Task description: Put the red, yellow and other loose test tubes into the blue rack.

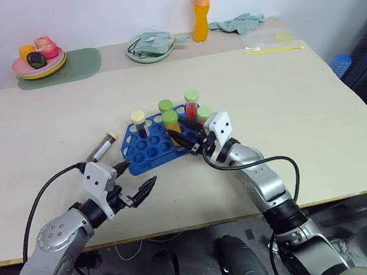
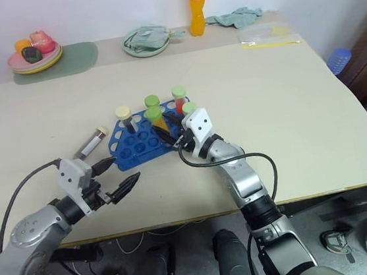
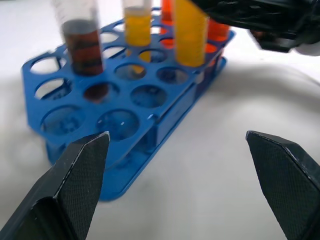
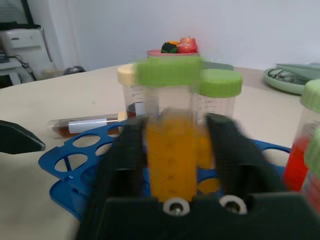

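One tube's upper part between right gripper fingers.

Beige table, white wall behind. Far left corner: grey-green mat w/ stacked pink/yellow plates on its left end; plates hold orange, pink & dark food items, can't ID exactly. Far centre: pale green plate w/ crumpled cloth/packet on it. Just right of it: upright bottle of orange drink. Further right: teal rag at back edge, then clear plastic bag w/ yellow bits. Blue object off table's right edge.
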